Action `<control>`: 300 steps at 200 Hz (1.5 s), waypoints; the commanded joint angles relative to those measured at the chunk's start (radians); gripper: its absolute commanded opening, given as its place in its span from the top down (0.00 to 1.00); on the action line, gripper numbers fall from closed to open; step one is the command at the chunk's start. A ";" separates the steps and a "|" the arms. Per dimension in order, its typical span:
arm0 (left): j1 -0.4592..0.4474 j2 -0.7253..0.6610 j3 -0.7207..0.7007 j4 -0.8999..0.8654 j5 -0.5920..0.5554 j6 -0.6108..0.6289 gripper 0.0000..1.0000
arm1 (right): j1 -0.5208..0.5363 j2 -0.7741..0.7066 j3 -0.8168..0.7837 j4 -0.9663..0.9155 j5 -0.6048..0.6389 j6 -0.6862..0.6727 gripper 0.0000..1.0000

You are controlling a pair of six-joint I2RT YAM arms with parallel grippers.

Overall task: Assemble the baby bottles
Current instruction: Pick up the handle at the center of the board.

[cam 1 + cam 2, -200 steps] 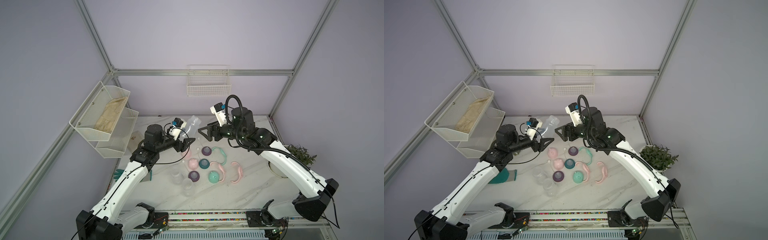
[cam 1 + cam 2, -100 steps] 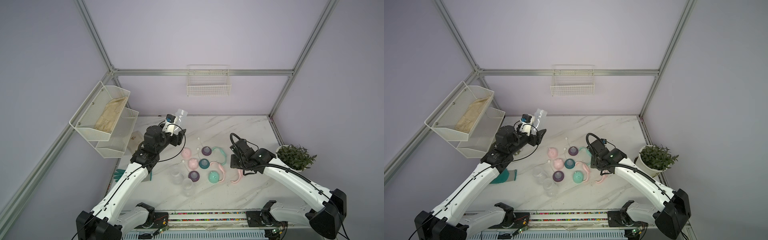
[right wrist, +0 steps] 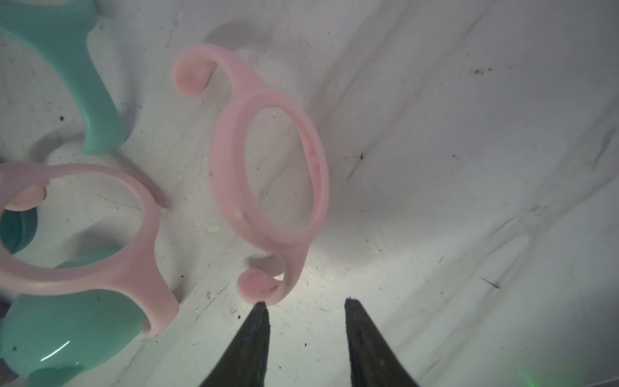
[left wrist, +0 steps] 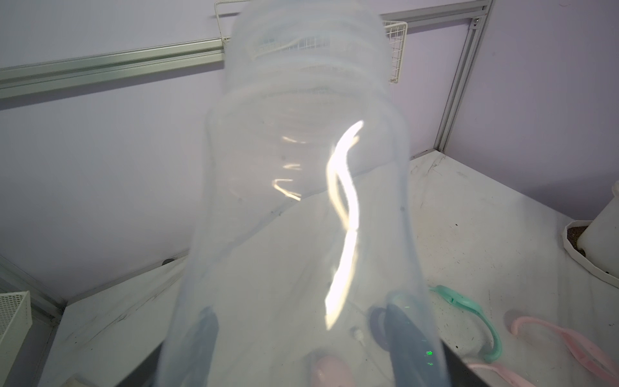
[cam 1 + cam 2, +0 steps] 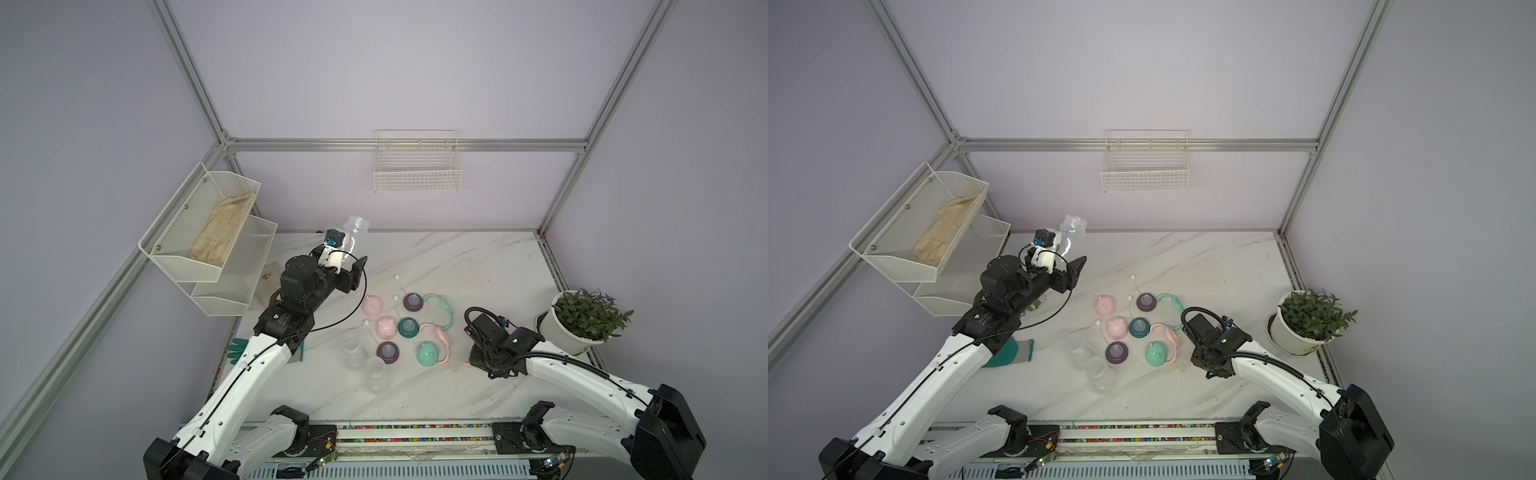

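We look down into a lilac-walled cell with an aluminium frame, floored by a marble surface (image 5: 457,266). A wire basket (image 5: 417,166) hangs at 12 o'clock, mesh shelves (image 5: 208,232) sit at 9 and a potted plant (image 5: 582,320) at 3.

The big change is the right arm (image 5: 582,374). A second ago it was raised high over the middle of the surface with its jaws wide; now it lies low at about 4 o'clock of the loose parts. The left arm (image 5: 249,374) has swung too, carrying its load back toward 11 o'clock. There the left tool (image 5: 352,266) pinches the base of a clear bottle (image 5: 356,232), whose threaded neck points up and is bare. Two more bottles (image 5: 353,351) stand empty at 7 o'clock of the cluster, beside the caps (image 5: 386,327) and collars (image 5: 408,327).

In the wrist view the right tool (image 3: 305,303) has narrowed, but its jaws stand apart with nothing between them. One tip just meets the curled handle end of a pink ring (image 3: 268,174) lying flat on the surface. We judge this ring to be the next piece for the held bottle's neck. The grasp on it is not yet made.
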 commanded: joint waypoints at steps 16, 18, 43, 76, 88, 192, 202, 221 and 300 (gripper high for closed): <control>0.001 -0.015 -0.030 0.049 0.025 0.022 1.00 | 0.002 -0.028 -0.081 0.170 0.008 0.126 0.61; 0.001 -0.013 -0.030 0.050 0.026 0.024 1.00 | 0.002 -0.028 -0.085 0.175 0.009 0.129 0.61; 0.001 -0.009 -0.030 0.049 0.040 0.024 1.00 | 0.002 -0.010 -0.114 0.240 0.018 0.148 0.62; 0.001 -0.002 -0.030 0.048 0.057 0.024 1.00 | 0.001 0.038 -0.132 0.309 0.023 0.156 0.64; 0.001 -0.002 -0.030 0.046 0.062 0.023 1.00 | 0.001 0.057 -0.138 0.320 0.025 0.156 0.67; -0.030 0.081 0.018 -0.015 0.207 0.043 1.00 | -0.017 -0.013 0.090 0.035 0.276 -0.044 1.00; -0.043 0.094 0.031 -0.033 0.215 0.053 1.00 | -0.021 -0.012 0.145 0.008 0.311 -0.096 1.00; -0.075 0.119 0.058 -0.085 0.216 0.079 1.00 | -0.027 0.008 0.253 -0.001 0.348 -0.200 1.00; -0.185 0.172 0.112 -0.155 0.151 0.104 1.00 | -0.027 0.260 0.735 0.239 0.011 -0.586 1.00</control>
